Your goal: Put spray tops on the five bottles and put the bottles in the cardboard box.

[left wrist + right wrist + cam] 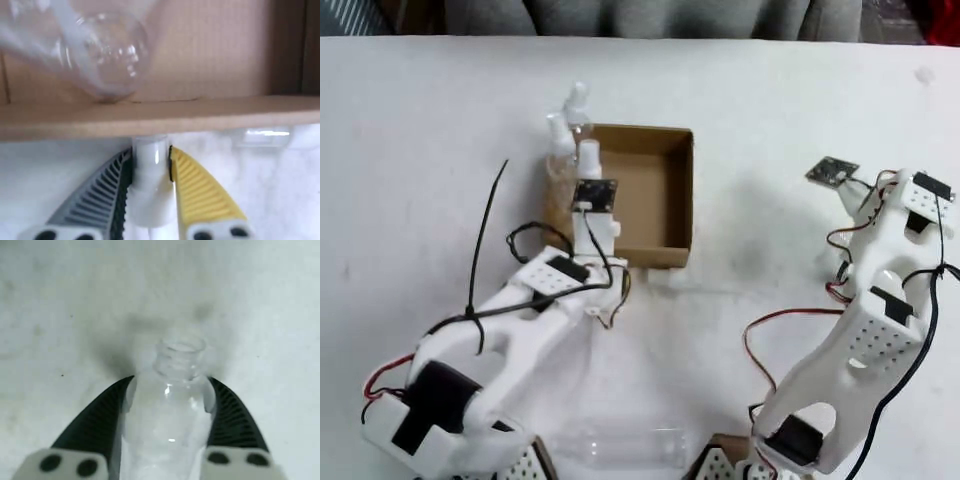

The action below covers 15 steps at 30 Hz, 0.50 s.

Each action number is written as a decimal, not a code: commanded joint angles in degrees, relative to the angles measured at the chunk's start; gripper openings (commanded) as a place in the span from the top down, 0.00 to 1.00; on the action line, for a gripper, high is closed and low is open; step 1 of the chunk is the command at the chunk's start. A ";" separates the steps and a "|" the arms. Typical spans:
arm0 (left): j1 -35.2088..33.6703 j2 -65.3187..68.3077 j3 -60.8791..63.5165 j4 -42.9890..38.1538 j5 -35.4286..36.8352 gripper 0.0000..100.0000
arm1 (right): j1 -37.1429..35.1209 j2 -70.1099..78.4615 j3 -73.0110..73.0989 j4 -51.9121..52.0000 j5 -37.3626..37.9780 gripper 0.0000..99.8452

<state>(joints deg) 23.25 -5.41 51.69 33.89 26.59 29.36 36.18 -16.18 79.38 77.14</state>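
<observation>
On the table (770,100): brown, cardboard box (650,190) sat there.
Left tool (150,154): clamped a white spray top (150,195).
Right tool (171,382): gripped an open-necked bottle (167,420).

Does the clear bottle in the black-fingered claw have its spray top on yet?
Not on. The bottle sits between the fingers of the right gripper, and its threaded neck is bare and open at the mouth.

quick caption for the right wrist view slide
Right pincer grips a clear bottle, its threaded neck bare, white table behind.
</observation>
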 commanded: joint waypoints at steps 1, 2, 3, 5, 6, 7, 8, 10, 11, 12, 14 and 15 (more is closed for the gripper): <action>0.84 -0.04 -2.29 0.26 -0.62 0.98 | 0.84 -0.84 -8.00 8.75 0.18 0.99; 0.84 -0.04 -2.29 0.26 -0.62 0.98 | 1.19 -0.84 -10.64 11.56 -0.18 0.98; 0.84 -0.04 -2.29 0.26 -0.62 0.98 | 1.63 -0.84 -13.10 14.37 -1.23 0.98; 0.84 -0.04 -2.29 0.26 -0.62 0.98 | 2.15 -0.84 -18.11 18.86 -4.13 0.98; 0.84 -0.04 -2.29 0.26 -0.62 0.98 | 2.42 -0.84 -19.87 19.38 -5.98 0.98; 0.84 -0.04 -2.29 0.26 -0.62 0.98 | 3.12 -0.84 -21.19 19.38 -8.09 0.98; 0.84 -0.04 -2.29 0.26 -0.62 0.98 | 3.65 -0.84 -22.24 19.03 -9.76 0.98; 0.84 -0.04 -2.29 0.26 -0.62 0.98 | 4.44 -0.84 -23.47 19.03 -11.60 0.98; 0.84 -0.04 -2.29 0.26 -0.62 0.98 | 5.14 -0.84 -23.91 19.03 -12.22 0.98; 0.84 -0.04 -2.29 0.26 -0.62 0.98 | 5.93 -1.01 -24.18 19.12 -13.19 0.98; 0.84 -0.04 -2.29 0.26 -0.62 0.98 | 7.25 -2.42 -24.18 19.12 -14.59 0.98; 0.84 -0.04 -2.29 0.26 -0.62 0.98 | 8.04 -3.47 -23.82 19.12 -15.30 0.98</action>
<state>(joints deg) 23.25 -5.41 51.69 33.89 26.51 35.16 36.53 -37.54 96.88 63.96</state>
